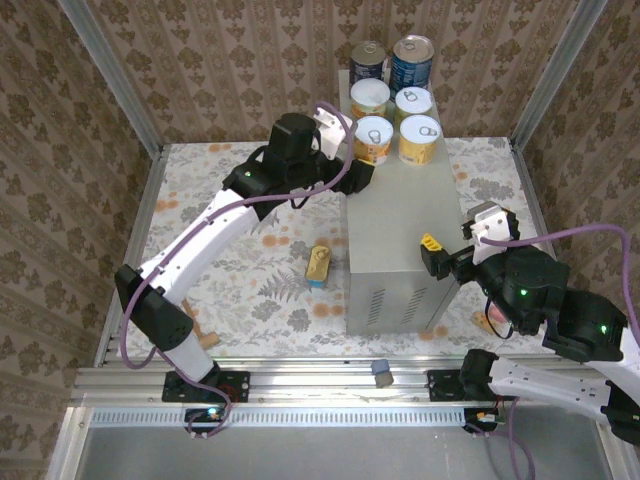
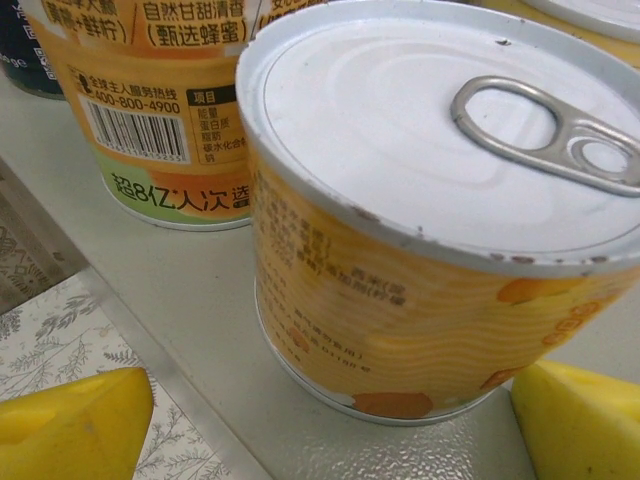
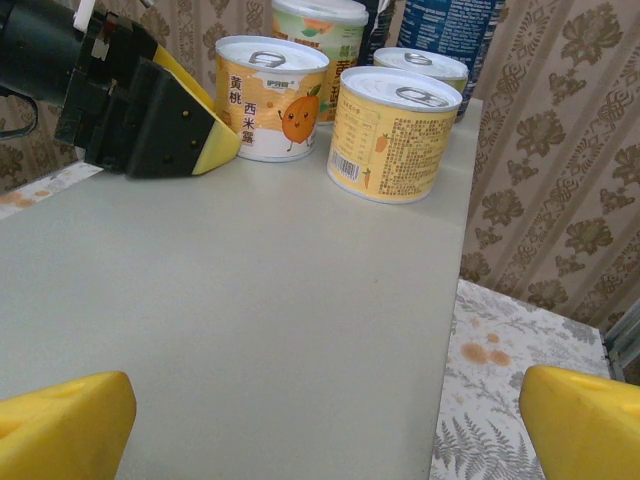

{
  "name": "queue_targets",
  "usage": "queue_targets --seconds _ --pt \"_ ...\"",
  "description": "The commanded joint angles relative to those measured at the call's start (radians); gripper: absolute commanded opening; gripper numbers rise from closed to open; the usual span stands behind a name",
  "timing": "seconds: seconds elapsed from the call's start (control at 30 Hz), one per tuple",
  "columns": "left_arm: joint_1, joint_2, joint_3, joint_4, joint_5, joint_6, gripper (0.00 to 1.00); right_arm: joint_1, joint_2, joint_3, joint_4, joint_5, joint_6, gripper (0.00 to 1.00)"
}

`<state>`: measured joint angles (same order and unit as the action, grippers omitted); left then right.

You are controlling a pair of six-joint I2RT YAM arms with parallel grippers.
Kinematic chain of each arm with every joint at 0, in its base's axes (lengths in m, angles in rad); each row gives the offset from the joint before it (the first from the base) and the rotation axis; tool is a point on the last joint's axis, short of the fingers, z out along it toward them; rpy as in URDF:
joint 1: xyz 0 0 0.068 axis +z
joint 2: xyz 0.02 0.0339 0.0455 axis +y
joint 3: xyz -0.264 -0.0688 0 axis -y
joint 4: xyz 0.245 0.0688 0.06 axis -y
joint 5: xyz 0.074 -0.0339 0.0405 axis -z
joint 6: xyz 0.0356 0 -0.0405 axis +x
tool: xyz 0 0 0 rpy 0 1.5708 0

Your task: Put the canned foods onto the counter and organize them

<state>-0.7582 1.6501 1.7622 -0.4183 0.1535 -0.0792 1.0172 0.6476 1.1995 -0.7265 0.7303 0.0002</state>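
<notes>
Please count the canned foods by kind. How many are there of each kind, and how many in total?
Tall dark-blue cans: 2
Short yellow cans: 4
Flat gold-topped tin: 1
Total: 7

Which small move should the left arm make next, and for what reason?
Probably draw the left gripper back from the yellow can: it is open, the can stands upright on the counter, and the flat gold tin lies on the table.

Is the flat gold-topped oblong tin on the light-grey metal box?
No, that gold-topped tin lies on the floral tabletop beside the box.
</notes>
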Motion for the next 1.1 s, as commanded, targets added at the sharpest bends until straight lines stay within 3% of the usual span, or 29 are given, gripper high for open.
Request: queue_targets --seconds 0.0,0.4,1.07 --pt "0.017 0.034 0.019 -0.039 -0.026 -0.005 0.93 -0.005 -0.015 0.004 -0.013 0.040 0.009 1.00" --pt "0.021 0.035 0.028 -0.042 -0.012 -0.007 0.93 -0.005 -0.011 0.009 -0.015 0.040 0.006 1.00" --pt "0.035 -0.141 -0.161 -0.055 -0.102 -0.011 1.00 -0.005 -0.002 0.012 -0.008 0.047 -0.001 1.00"
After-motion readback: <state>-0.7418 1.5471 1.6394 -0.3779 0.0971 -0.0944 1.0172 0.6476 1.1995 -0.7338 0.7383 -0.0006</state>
